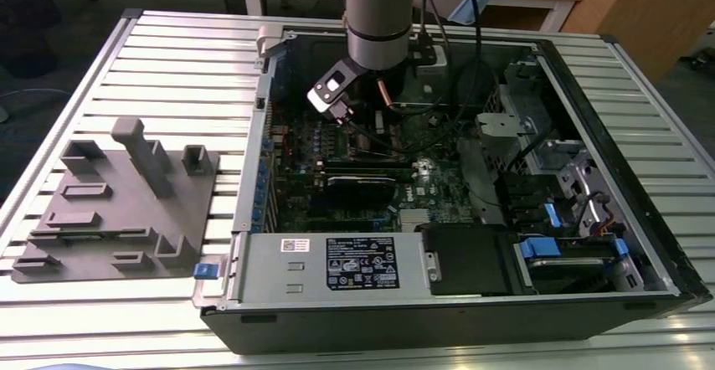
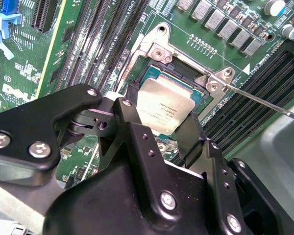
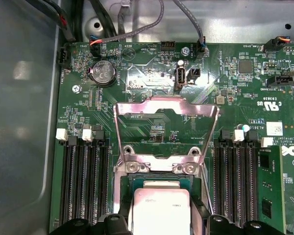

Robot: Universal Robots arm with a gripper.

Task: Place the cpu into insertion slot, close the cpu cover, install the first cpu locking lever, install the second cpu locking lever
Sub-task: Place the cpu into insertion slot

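My gripper is shut on the cpu, a flat square chip with a pale metal top, one black finger on each of two opposite edges. I hold it just above the insertion slot, whose dark rim shows around the chip on the green board. The same chip hangs over the same slot in the first wrist view. The cpu cover, a silvery frame with a large window, stands swung open beyond the slot. A thin locking lever rod sticks out free beside the socket. In the exterior view the gripper reaches down into the open computer case.
Rows of long black memory slots flank the socket on both sides. Cables hang near the arm inside the case. A power supply fills the case's near side. A grey fixture block lies at the exterior view's left.
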